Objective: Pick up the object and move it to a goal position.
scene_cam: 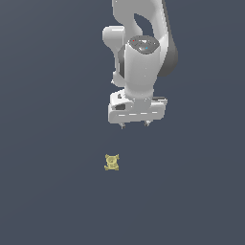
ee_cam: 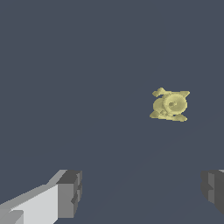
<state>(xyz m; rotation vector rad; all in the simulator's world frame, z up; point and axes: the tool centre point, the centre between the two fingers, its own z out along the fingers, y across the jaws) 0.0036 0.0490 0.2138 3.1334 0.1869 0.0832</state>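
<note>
Nothing is done yet: the hand (scene_cam: 135, 125) hangs with its fingers (ee_cam: 70, 192) spread wide and empty, apart from the little olive-yellow object (scene_cam: 111, 162) lying untouched on the dark worktop (scene_cam: 48, 191), so reaching, grasping and carrying all remain.

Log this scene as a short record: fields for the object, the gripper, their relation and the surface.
object: small olive-yellow knobbly object, lying on the surface
gripper: white gripper, fingers pointing down, open, holding nothing
relation: apart; in the exterior view the object sits below the gripper and slightly toward that view's left
surface: plain dark grey-blue surface
task state: object not yet grasped
</note>
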